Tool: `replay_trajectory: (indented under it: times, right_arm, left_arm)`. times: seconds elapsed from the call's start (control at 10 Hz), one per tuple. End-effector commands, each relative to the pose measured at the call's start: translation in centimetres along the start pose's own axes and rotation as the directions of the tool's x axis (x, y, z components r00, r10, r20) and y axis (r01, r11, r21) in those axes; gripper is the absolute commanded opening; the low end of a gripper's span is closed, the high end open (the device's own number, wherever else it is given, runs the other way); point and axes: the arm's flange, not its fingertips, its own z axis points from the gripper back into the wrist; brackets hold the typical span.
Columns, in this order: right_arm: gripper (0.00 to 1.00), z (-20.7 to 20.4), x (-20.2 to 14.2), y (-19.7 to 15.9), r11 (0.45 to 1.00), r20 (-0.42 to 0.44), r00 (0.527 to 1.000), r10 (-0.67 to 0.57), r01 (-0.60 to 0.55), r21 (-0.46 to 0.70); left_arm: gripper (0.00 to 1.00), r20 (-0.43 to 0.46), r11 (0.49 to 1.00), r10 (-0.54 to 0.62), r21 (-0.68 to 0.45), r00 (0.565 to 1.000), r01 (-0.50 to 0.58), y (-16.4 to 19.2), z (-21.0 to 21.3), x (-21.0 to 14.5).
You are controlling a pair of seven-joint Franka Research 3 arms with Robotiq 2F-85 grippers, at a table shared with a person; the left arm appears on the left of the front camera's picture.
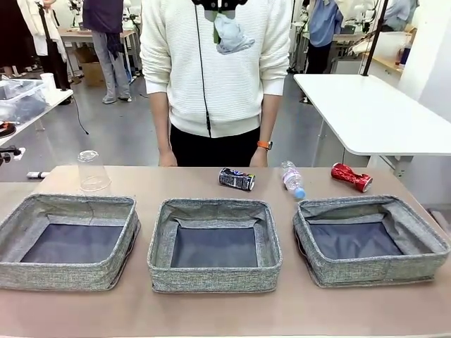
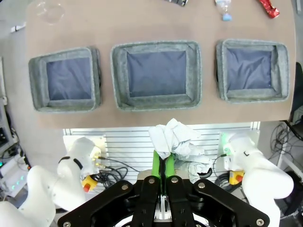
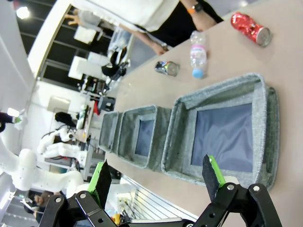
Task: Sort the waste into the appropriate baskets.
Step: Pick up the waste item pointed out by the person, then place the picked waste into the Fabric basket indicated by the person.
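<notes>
My left gripper (image 1: 220, 7) hangs high over the table, shut on a crumpled white paper wad (image 1: 229, 35); the left wrist view shows the wad (image 2: 175, 139) pinched between the green pads (image 2: 156, 163). Below stand three grey woven baskets: left (image 1: 70, 204), middle (image 1: 211, 205) and right (image 1: 352, 205), all showing bare dark bottoms. Along the far edge lie a clear plastic cup (image 1: 91, 171), mouth down, a dark printed can (image 1: 237, 179), a clear bottle (image 1: 292, 179) with a blue cap, and a crushed red can (image 1: 351, 176). My right gripper (image 3: 156, 172) is open, near the right basket (image 3: 265, 123), holding nothing.
A person in a white sweater (image 1: 215, 63) stands at the far side, both hands resting at the table edge behind the dark can. A white table (image 1: 373, 113) stands behind on the right. Bare tabletop (image 1: 225, 310) runs in front of the baskets.
</notes>
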Motion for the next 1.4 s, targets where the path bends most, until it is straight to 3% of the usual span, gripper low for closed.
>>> replay_trajectory:
  times: [0.0,1.3]
  right_arm:
    - [1.00,0.01,0.34,0.03,1.000,0.016,1.000,0.025,-0.025,0.019]
    - [1.00,0.01,0.34,0.03,1.000,0.016,1.000,0.025,-0.025,0.019]
  left_arm:
    - [0.01,-0.009,1.000,0.001,-0.022,1.000,-0.001,0.24,0.35,-0.01]
    - [0.01,-0.009,1.000,0.001,-0.022,1.000,-0.001,0.24,0.35,-0.01]
